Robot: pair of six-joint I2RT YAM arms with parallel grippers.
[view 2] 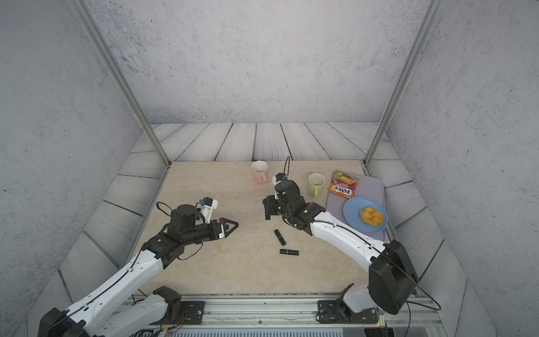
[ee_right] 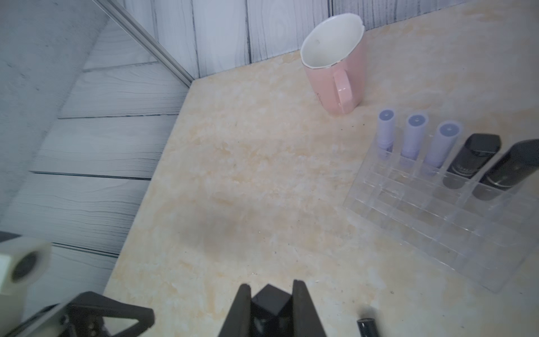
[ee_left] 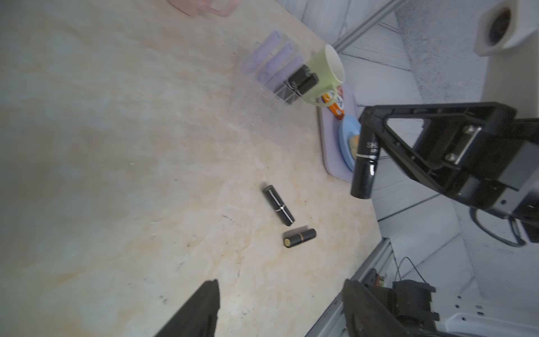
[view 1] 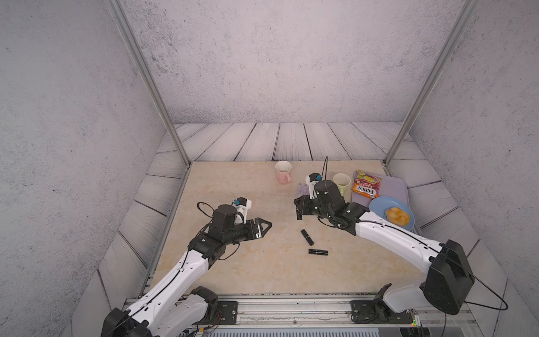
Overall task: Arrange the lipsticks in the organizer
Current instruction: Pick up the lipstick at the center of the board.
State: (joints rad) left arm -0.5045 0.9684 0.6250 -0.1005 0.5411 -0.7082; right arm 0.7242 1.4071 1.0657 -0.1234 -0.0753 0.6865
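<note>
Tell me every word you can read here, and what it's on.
"FOX'S": sweets packet, upside down in both top views.
"SH": black lipstick in the right pincer; remaining letters unreadable.
Packet's smaller print: too blurred.
Stored lipstick in the organizer: lettering too blurred.

Grey speckled walls (view 1: 262, 58), whitewashed plank floor (view 1: 291, 140), beige marble tabletop (view 1: 233, 262), two aluminium posts (view 1: 148, 81).

Left end effector (view 1: 264, 227) parted, right (ee_right: 271, 291) clamped

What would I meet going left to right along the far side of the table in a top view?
Pink ceramic mug → pale green ceramic mug → orange-and-pink snack packet → round blue plate.
</note>
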